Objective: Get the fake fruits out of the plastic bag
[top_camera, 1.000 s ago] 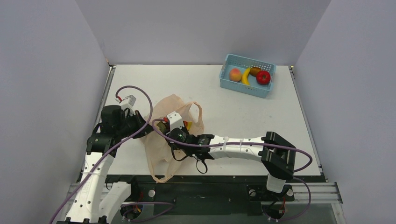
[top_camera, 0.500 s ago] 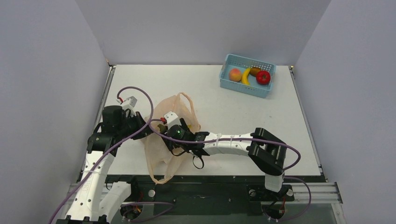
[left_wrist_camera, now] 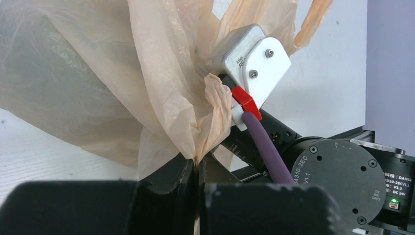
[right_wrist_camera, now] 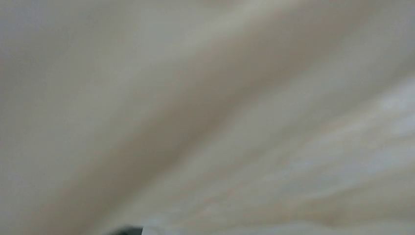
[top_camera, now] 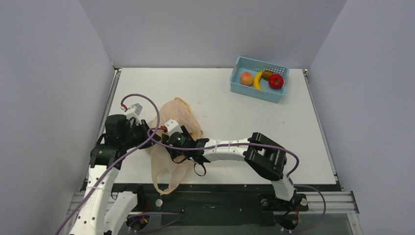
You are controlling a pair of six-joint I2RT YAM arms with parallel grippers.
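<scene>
The pale-orange plastic bag [top_camera: 169, 156] hangs bunched at the table's near left. My left gripper [left_wrist_camera: 197, 164] is shut on a gathered fold of the plastic bag [left_wrist_camera: 161, 98] and holds it up; in the top view my left gripper [top_camera: 146, 135] sits at the bag's left side. My right arm reaches left into the bag's mouth, its wrist [top_camera: 178, 141] against the film, and its fingers are hidden inside. The right wrist view shows only blurred bag film [right_wrist_camera: 205, 117]. Bits of fake fruits show inside the bag. A yellow banana [top_camera: 257, 80] lies in the basket.
A light-blue basket [top_camera: 256, 93] stands at the back right, with a peach-coloured fruit [top_camera: 246, 78], a shiny red fruit [top_camera: 276, 81] and a dark fruit [top_camera: 267, 74] in it. The right arm's wrist camera [left_wrist_camera: 252, 51] and purple cable [left_wrist_camera: 264, 147] sit close to my left gripper.
My right arm has pushed further left into the bag. The bag has bunched and shifted left, its loop handle has dropped flat, and the fruit glimpsed at its mouth now shows only in part.
</scene>
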